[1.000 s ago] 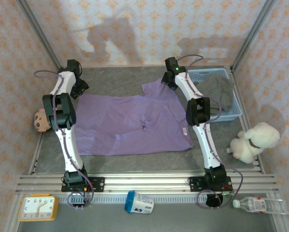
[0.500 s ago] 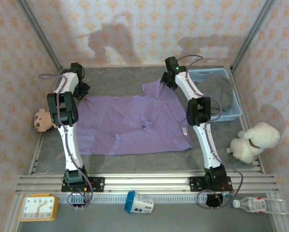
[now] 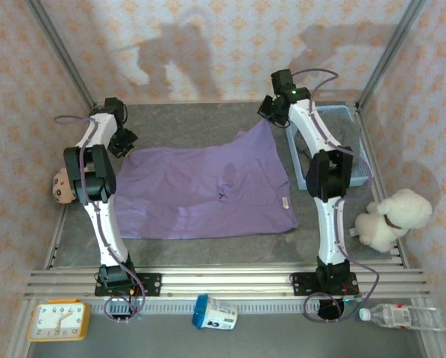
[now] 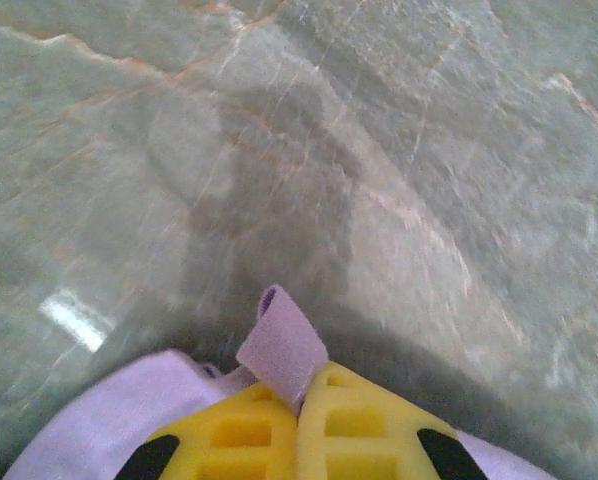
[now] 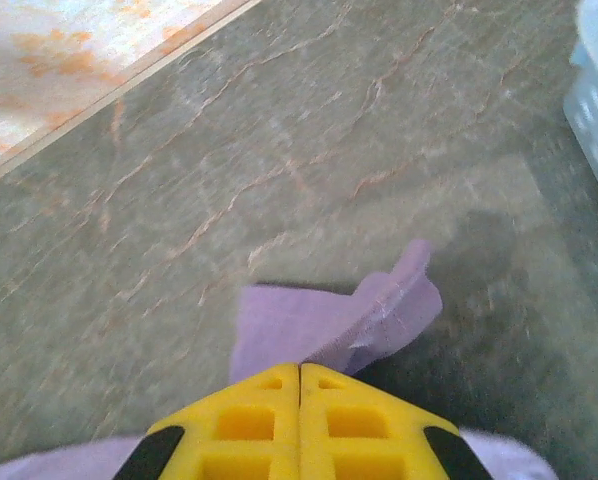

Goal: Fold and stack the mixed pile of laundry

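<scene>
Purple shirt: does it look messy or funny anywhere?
Yes. The purple shirt lies mostly flat, but the right gripper pinches its far right corner, pulled into a point, and the left gripper pinches the far left corner. Its middle is creased. A blue-and-white tub lies on its side by the arm bases.

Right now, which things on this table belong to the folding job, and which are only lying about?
Job: purple shirt, pinched by the left fingers and the right fingers; grey trousers.
Lying about: blue basket holding the trousers, white plush, doll-head plush, yellow clock, tipped cup, water bottle.
</scene>
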### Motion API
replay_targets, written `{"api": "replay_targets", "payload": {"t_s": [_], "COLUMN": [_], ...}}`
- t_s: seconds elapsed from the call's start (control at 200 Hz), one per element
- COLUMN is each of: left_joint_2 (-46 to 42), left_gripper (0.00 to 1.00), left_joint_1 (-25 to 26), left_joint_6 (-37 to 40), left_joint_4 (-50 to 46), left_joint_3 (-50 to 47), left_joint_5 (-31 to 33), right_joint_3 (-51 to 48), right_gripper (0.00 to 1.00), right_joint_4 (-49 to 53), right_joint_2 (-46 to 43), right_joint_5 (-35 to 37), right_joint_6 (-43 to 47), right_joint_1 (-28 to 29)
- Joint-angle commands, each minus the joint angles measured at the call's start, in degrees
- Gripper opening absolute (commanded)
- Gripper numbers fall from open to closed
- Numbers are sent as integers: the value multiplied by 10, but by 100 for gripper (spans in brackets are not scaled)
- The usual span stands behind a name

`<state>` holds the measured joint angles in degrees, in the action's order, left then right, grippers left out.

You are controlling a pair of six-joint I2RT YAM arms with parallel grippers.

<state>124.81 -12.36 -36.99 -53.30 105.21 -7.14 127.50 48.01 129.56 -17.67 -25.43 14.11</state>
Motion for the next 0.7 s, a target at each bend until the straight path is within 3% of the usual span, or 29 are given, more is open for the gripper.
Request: {"api": "replay_targets", "payload": {"t_s": [0.0,0.37,0.696], "left_joint_2": [-78,-244,-307], "left_gripper": [0,0,0], "left_joint_1": [3,3,3], "left_joint_6": [20,26,34], "left_joint_4": [4,37,44], "left_joint_3": [-46,-236,-345], "left_joint_5": [1,6,54], "right_joint_3": [-86,-386,-613], "right_gripper": [0,0,0], "right_joint_4": [-13,-17,-10], "right_joint_2": [-75,-308,-501], "right_joint_5": [-31,-37,-22], "right_joint_6": [2,-7,-35], "right_joint_1": [5,23,36]}}
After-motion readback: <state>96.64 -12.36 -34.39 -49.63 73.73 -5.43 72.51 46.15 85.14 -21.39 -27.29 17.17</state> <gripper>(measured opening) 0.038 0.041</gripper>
